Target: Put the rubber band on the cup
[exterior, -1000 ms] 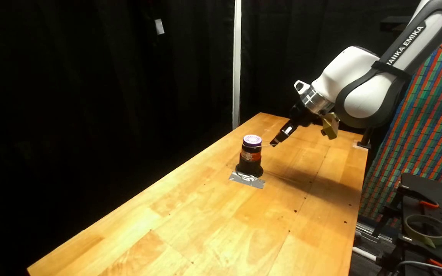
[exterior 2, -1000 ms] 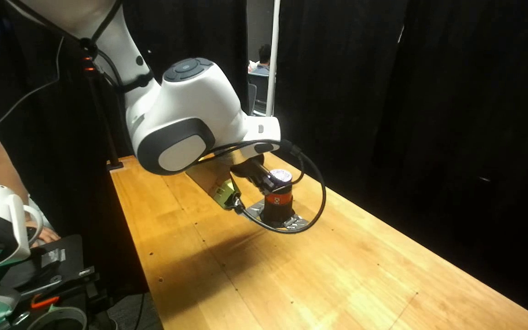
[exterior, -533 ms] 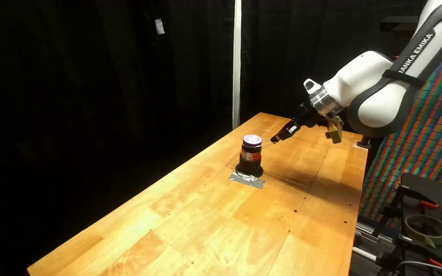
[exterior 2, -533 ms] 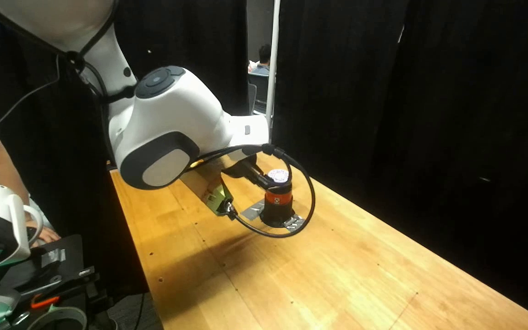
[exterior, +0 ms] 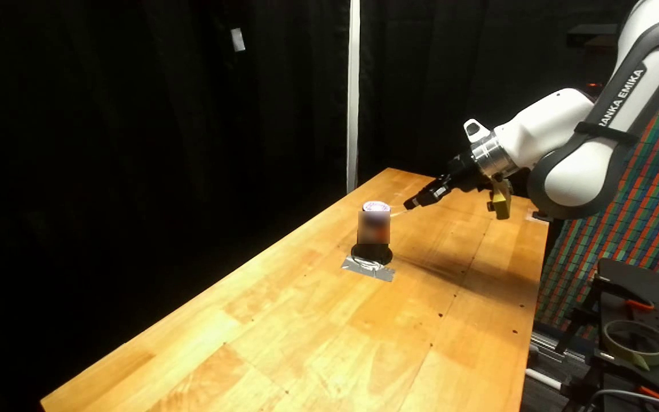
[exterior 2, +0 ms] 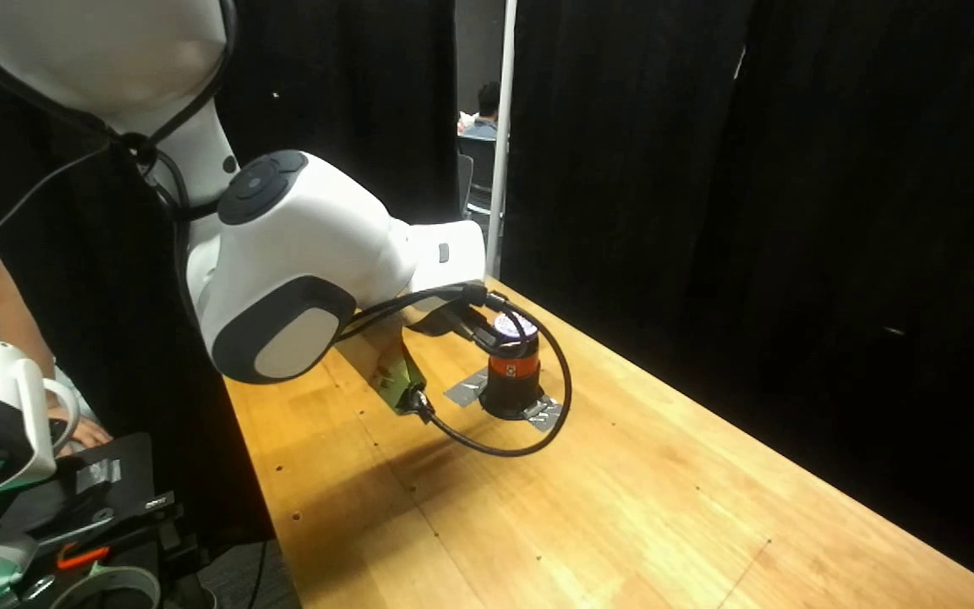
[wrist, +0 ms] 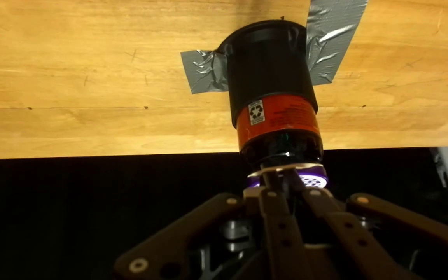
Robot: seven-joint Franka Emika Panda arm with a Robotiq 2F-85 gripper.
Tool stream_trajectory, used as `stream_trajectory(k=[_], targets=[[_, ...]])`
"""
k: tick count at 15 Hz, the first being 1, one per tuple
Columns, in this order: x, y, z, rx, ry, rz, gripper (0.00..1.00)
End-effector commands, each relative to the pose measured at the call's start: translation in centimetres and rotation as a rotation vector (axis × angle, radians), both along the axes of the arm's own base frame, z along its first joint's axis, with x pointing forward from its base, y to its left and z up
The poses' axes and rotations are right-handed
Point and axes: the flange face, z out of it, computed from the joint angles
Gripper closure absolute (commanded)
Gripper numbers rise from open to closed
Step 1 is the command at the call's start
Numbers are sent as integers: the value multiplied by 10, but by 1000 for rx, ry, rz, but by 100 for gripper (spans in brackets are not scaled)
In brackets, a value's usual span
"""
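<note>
While the cup [wrist: 283, 144] is seated upright in a black base [wrist: 268, 66], the rubber band [wrist: 291, 167] is pinched by the gripper [wrist: 282, 175], whose jaws are set close together with only a narrow slit between them. Pale strands of the band are stretched from the tips to the upper part of the cup, and a small gap is left between tips and cup. How far around the cup the band is carried cannot be told, since the side of the cup [exterior: 374, 228] is blurred in an exterior view and its far side is hidden in the wrist view. An orange-red label [wrist: 286, 114] is borne on the cup's side, and purple is shown at its upper end, with a pale printed top. The base is fastened to the wooden worktop [wrist: 91, 77] by strips of silver tape [wrist: 333, 39]. In both exterior views the arm [exterior: 550, 123] is slanted down toward the cup. A roll of tape [exterior: 654, 356] is placed on a dark side table [exterior: 638, 274], beside the worktop. Black curtains [exterior: 135, 143] are hung behind.
</note>
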Motion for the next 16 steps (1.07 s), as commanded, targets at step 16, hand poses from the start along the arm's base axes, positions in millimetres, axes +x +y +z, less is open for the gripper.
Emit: stream_trajectory(k=[16], targets=[[-12, 1, -7, 85, -58, -48, 65]])
